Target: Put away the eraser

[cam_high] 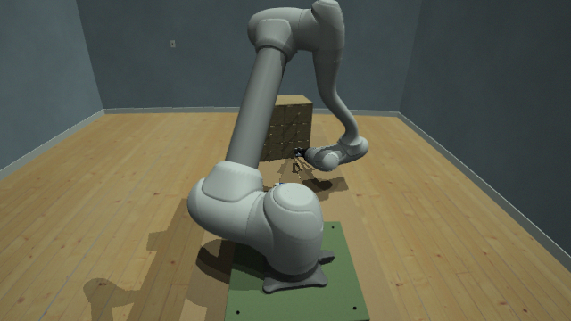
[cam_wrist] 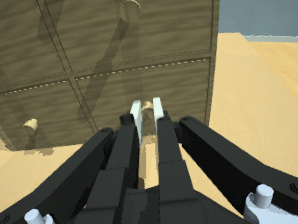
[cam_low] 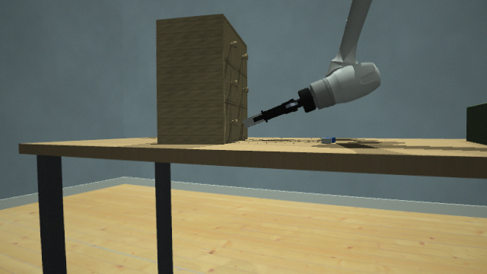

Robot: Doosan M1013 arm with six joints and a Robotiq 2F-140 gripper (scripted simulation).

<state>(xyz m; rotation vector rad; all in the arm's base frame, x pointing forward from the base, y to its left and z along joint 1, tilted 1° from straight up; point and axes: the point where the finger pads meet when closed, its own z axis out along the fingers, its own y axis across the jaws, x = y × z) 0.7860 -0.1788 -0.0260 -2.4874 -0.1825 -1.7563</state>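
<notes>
The wooden chest [cam_high: 290,117] [cam_low: 190,80] [cam_wrist: 165,37] stands upright on the table with its drawers looking pushed in. My gripper [cam_high: 297,152] [cam_low: 246,122] [cam_wrist: 148,109] is at the lower right drawer, tilted down toward the chest's front. Its pale fingertips stand close on either side of that drawer's small round knob [cam_wrist: 147,105] and appear shut on it. The blue and white eraser [cam_high: 279,184] [cam_low: 328,140] lies on the table, back from the chest's front and below the arm. The insides of the drawers are hidden, so the other eraser is not visible.
Another knob [cam_wrist: 130,10] sticks out above the gripped one, and the lower left drawer's knob [cam_wrist: 31,125] is to the left. The table [cam_low: 281,157] carries the chest. The arm's base stands on a green plate [cam_high: 339,267]. A dark green block [cam_low: 477,123] is at the far right.
</notes>
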